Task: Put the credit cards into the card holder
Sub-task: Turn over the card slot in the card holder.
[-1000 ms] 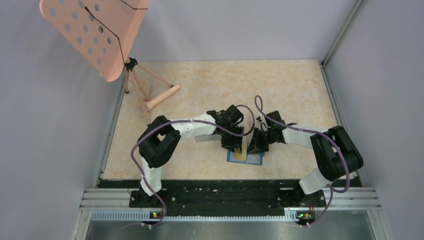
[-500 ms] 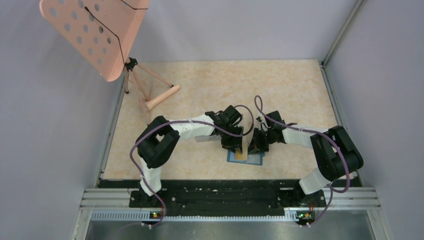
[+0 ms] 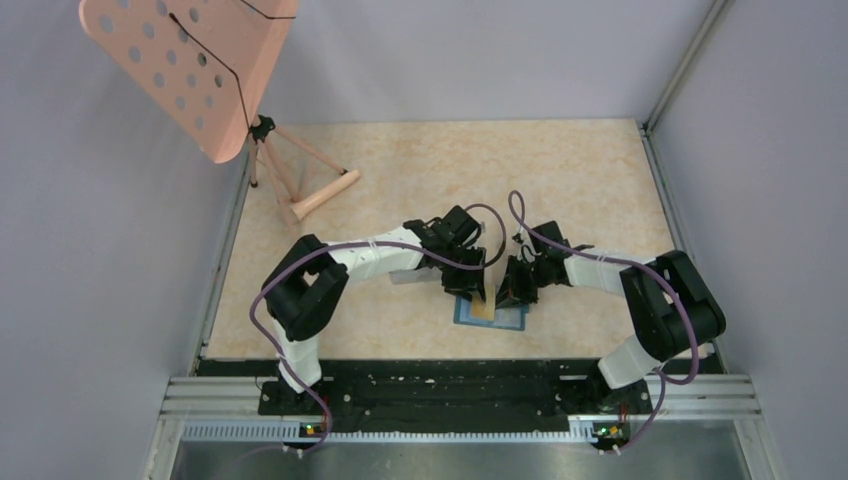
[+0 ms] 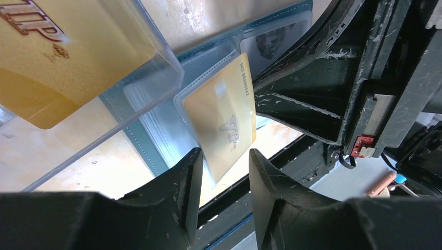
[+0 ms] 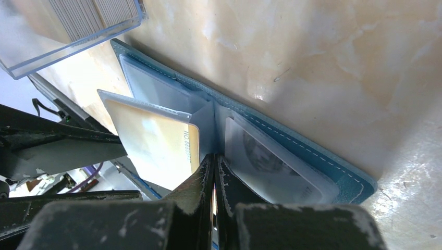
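Near the front middle of the table [image 3: 450,170], the card holder [image 3: 507,321] lies open and flat, its teal cover down and its clear pockets facing up. Both of my grippers meet right above it.

An orange-yellow card [image 4: 224,122] stands at a tilt from the holder, most of it inside a clear pocket leaf that rises from the fold. Its free end points toward the left gripper [image 4: 224,161]. That gripper's jaws stand apart with a plain gap, and I see neither finger touching the card. The card's near corner sits in line with that gap, just beyond the fingertips.

The right gripper [image 5: 214,162] comes in from the other side and sits at the holder's middle fold, just beside the leaf with the card. Its jaws are pressed to a hairline. I cannot tell whether a pocket leaf is caught between them. A greyish card [image 5: 266,156] lies in the pocket on the far side of these fingers.

A clear plastic box [image 4: 130,62] sits just beside the holder, with another yellow card [image 4: 57,52] inside it.

From above, the left arm has its elbow raised near its base and its forearm stretched rightward. The right arm mirrors it, reaching leftward. Both wrists angle down at the holder.
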{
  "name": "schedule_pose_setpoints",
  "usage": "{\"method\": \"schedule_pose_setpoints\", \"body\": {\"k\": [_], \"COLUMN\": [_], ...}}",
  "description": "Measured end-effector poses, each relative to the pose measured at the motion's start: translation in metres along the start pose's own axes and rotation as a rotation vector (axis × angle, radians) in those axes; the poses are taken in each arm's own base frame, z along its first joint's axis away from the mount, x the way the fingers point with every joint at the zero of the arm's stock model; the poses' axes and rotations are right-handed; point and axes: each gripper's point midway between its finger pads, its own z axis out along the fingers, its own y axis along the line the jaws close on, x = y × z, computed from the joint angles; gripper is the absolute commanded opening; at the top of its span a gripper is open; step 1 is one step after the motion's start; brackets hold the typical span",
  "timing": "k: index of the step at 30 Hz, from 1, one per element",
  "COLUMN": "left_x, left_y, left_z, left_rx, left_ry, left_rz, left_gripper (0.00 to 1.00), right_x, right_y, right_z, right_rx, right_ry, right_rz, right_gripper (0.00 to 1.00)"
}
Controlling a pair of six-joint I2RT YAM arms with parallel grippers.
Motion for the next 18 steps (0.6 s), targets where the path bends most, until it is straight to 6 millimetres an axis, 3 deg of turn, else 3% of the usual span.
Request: {"method": "schedule_pose_setpoints", "body": {"k": [8,14,18], "left_x": [-0.002,-0.013,-0.013], "left_y": [-0.007,-0.048,-0.054], "left_z": [-0.003,-0.006,-0.006], "left_rx": [0.024,0.170,0.189], "left_ry": [0.004,-0.028,-0.017], "left_rz": [0.004,0.066,0.075], "left_gripper": [0.42,0.42,0.40], "right_x": [0.000,0.001,0.001], "right_y": [0.000,0.002,0.002], "right_z": [0.000,0.001,0.001], "right_rx": [0.004,-0.005,-0.009], "right_ry": [0.005,0.017,0.020], "right_rz": [0.003,0.003,-0.003], "right_gripper": [0.00,0.00,0.00]}}
